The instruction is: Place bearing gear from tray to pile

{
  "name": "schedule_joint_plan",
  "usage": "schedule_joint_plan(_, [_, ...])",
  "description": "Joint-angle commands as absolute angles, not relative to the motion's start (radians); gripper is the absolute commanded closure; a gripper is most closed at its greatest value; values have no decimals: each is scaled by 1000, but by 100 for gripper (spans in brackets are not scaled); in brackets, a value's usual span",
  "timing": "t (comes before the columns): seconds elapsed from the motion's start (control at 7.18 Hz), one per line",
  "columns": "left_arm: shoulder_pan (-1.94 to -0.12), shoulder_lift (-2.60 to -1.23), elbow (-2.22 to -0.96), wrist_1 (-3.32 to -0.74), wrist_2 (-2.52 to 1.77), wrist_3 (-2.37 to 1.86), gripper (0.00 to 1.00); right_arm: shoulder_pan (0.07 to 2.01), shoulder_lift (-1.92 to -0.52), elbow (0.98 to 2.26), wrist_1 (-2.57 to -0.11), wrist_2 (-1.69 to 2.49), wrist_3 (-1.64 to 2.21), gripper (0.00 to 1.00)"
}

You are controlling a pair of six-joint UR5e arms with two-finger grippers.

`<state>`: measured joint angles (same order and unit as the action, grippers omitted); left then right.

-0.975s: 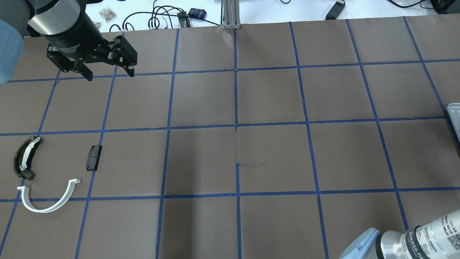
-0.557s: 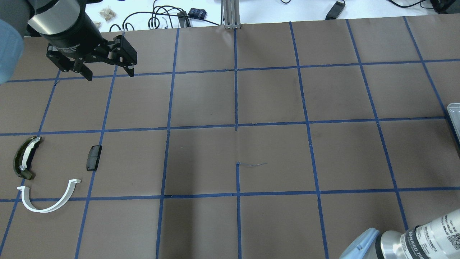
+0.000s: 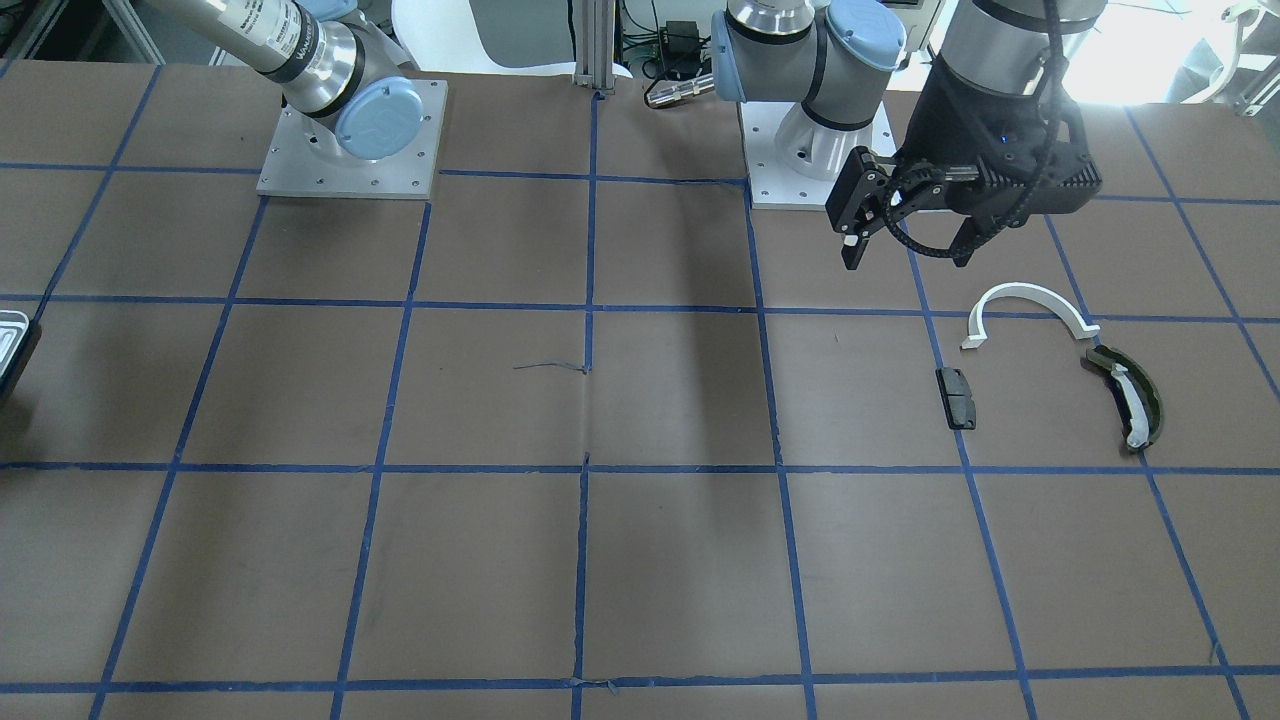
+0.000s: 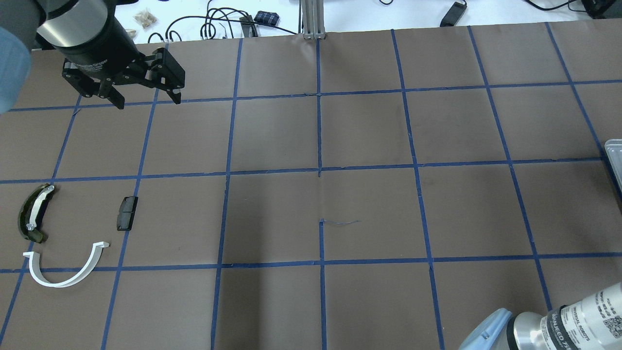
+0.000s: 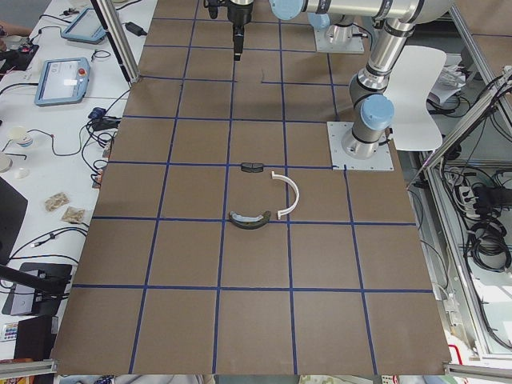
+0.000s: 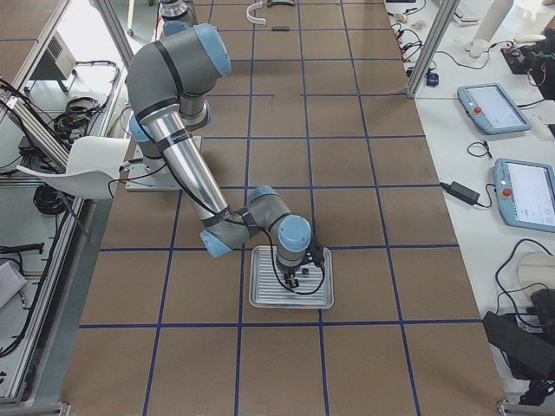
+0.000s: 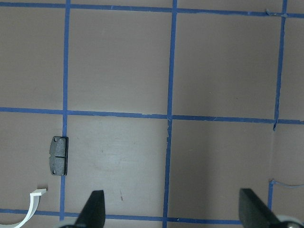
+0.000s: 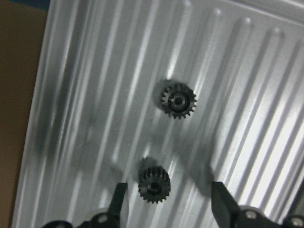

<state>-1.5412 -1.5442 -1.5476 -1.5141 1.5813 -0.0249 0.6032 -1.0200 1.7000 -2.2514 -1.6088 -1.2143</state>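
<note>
The silver ridged tray (image 8: 71, 95) fills the right wrist view and holds two small dark bearing gears. One gear (image 8: 178, 100) lies further in. The other gear (image 8: 154, 185) lies between the fingers of my right gripper (image 8: 168, 202), which is open just above the tray, with gaps on both sides of the gear. The pile is a white half-ring (image 4: 65, 270), an olive curved piece (image 4: 33, 214) and a black block (image 4: 127, 213). My left gripper (image 4: 148, 102) is open and empty, hovering beyond the pile.
Only a corner of the tray (image 4: 614, 155) shows at the overhead view's right edge. Brown paper with a blue tape grid covers the table. Cables and small items lie beyond the far edge. The arm bases (image 3: 350, 140) stand on the robot's side.
</note>
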Motion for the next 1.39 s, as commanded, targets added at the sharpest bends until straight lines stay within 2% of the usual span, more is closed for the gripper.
schedule_joint_plan(0.0, [-1542, -1543, -1549, -1514, 1582, -25, 0, 614, -1022, 1701, -2243, -1608, -1207, 89])
schedule_joint_plan(0.14, [-1540, -1546, -1540, -1513, 1583, -6, 0, 620, -1023, 1701, -2234, -1609, -1209, 97])
schedule_joint_plan(0.42, [-1536, -1546, -1540, -1513, 1582, -5, 0, 644, -1067, 1680, -2233, -1577, -1221, 98])
schedule_joint_plan(0.7, [-1537, -1546, -1542, -1513, 1583, -5, 0, 693, -1226, 1674, -2127, -1490, -1215, 97])
schedule_joint_plan(0.84, [-1537, -1546, -1543, -1513, 1583, -5, 0, 768, -1300, 1672, -2078, -1489, -1216, 92])
schedule_joint_plan(0.97, [-1537, -1546, -1545, -1513, 1583, -5, 0, 907, -1372, 1674, -2066, -1502, -1162, 92])
schedule_joint_plan(1.25, [-1537, -1546, -1545, -1513, 1583, -5, 0, 1209, -1394, 1675, -1981, -1503, -728, 92])
